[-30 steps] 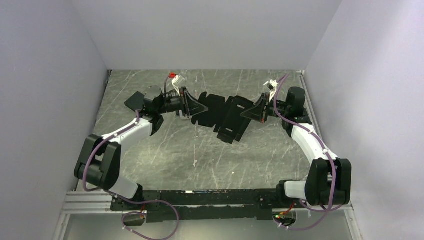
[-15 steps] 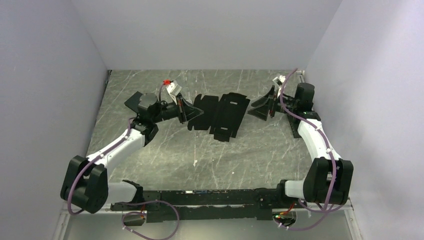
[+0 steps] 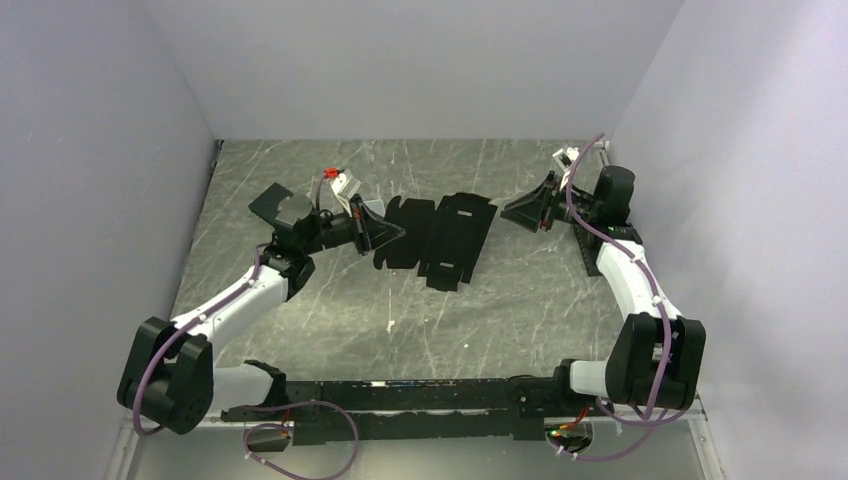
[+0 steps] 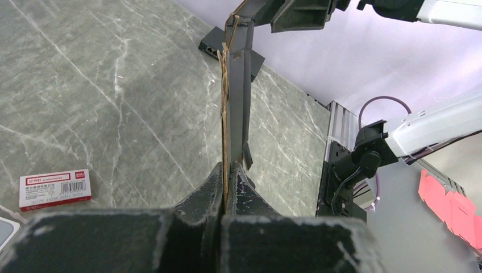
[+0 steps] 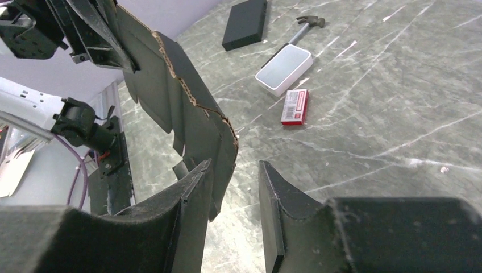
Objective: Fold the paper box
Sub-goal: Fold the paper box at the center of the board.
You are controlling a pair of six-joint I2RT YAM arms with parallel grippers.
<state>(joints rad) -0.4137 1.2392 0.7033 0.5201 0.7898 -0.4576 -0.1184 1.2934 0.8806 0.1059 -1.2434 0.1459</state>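
The grey marbled desk (image 3: 300,300) fills the floor of the white-walled cell. The left arm (image 3: 240,295) and the right arm (image 3: 625,270) reach in toward each other over its far half. Between them hangs the paper box (image 3: 440,235), an unfolded black sheet, bent only a little along its creases. The left jaws are clenched on its left edge; the left wrist view shows the cardboard edge-on, pinched tight between the two pads. The right jaws stand parted. The box's right end lies just beside their left finger (image 5: 190,199), outside the gap, and I cannot tell if it touches. On the desk lie a black slab (image 5: 245,23), a silver-grey case (image 5: 284,69), a hammer (image 5: 301,28) and a small red-and-white carton (image 5: 295,106).
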